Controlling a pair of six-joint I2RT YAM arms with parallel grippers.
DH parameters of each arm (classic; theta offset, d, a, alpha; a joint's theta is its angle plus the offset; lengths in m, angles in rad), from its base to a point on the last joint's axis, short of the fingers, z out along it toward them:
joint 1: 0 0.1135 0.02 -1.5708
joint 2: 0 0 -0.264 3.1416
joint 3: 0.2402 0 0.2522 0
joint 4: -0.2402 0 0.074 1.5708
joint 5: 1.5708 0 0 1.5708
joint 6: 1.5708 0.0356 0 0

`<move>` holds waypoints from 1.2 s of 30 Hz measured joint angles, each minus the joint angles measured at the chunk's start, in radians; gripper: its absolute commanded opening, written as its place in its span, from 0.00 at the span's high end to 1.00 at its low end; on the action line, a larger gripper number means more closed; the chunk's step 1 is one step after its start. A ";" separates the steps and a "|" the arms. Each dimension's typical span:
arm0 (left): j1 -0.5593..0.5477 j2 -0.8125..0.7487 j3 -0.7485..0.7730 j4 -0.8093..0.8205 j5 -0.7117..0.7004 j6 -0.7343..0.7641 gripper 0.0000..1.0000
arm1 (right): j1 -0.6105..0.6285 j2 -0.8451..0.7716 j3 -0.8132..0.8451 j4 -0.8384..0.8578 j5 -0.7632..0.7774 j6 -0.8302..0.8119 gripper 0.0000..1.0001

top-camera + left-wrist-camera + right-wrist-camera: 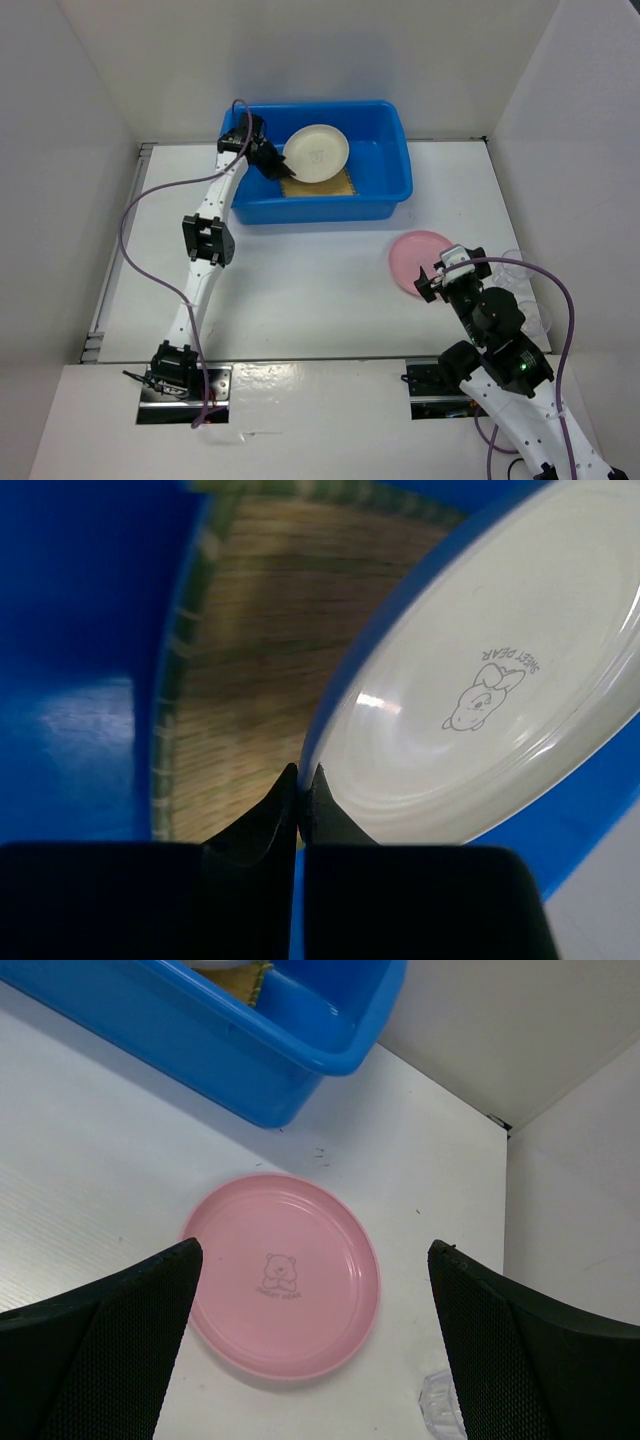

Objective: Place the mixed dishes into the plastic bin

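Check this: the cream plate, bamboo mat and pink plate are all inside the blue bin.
Wrong on the pink plate: it lies on the table, outside the blue bin, as the top external view shows. The cream plate and bamboo mat are inside.

White walls (300, 50) enclose a white table (300, 295) under even light

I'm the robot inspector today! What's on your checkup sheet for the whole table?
Surface: white table, no spills seen.
Job's things: mat in the blue bin; cream plate over the mat; pink plate and two clear cups on the table at the right.
Clutter: nothing seen.
Hands: left hand shut on the cream plate's rim inside the bin; right hand open above the pink plate.
Cables: purple cable looping along each arm.
Surroundings: white walls.
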 measured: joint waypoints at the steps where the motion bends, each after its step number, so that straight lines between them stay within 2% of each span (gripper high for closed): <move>1: 0.001 0.015 0.000 -0.014 0.000 0.000 1.00 | 0.000 0.000 0.000 0.000 0.000 0.000 0.02; 4: 0.002 0.049 0.000 -0.040 -0.002 0.000 0.98 | 0.000 0.003 0.000 0.000 0.000 0.000 0.02; 7: 0.002 0.065 0.000 -0.060 0.000 0.000 0.89 | 0.000 0.007 0.000 0.000 0.000 0.000 0.02; 10: 0.002 0.066 0.005 -0.071 -0.001 0.010 0.72 | 0.000 0.008 0.000 0.000 0.000 0.000 0.02; 11: 0.002 0.066 0.008 -0.072 0.001 0.017 0.59 | 0.000 0.008 0.000 0.000 0.000 0.000 0.02; 13: 0.002 0.066 0.015 -0.068 0.008 0.021 0.47 | 0.000 0.008 0.000 0.000 0.000 0.000 0.02; 15: 0.002 0.063 0.024 -0.066 0.013 0.027 0.26 | 0.000 0.008 0.000 0.000 0.000 0.000 0.02; 16: 0.002 0.059 0.025 -0.060 0.013 0.022 0.24 | 0.000 0.010 0.000 0.000 0.000 0.000 0.02; 17: 0.000 0.051 0.025 -0.060 0.002 0.031 0.15 | 0.000 0.013 0.000 0.000 0.000 0.000 0.02; 19: -0.001 0.033 0.025 -0.058 -0.018 0.045 0.11 | 0.000 0.036 0.000 0.001 0.000 0.001 0.02; 20: -0.002 0.021 0.025 -0.060 -0.031 0.053 0.00 | 0.000 0.062 0.000 0.001 -0.002 0.001 0.02; 25: -0.002 -0.116 0.018 -0.062 -0.137 0.124 0.00 | 0.001 0.314 0.042 -0.029 -0.047 -0.002 0.02; 33: 0.013 -0.528 0.036 -0.146 -0.269 0.288 0.00 | -0.013 0.790 0.229 -0.080 -0.210 -0.125 0.02; 36: 0.018 -0.633 0.052 -0.191 -0.291 0.346 0.00 | -0.023 0.896 0.234 -0.074 -0.252 -0.158 0.02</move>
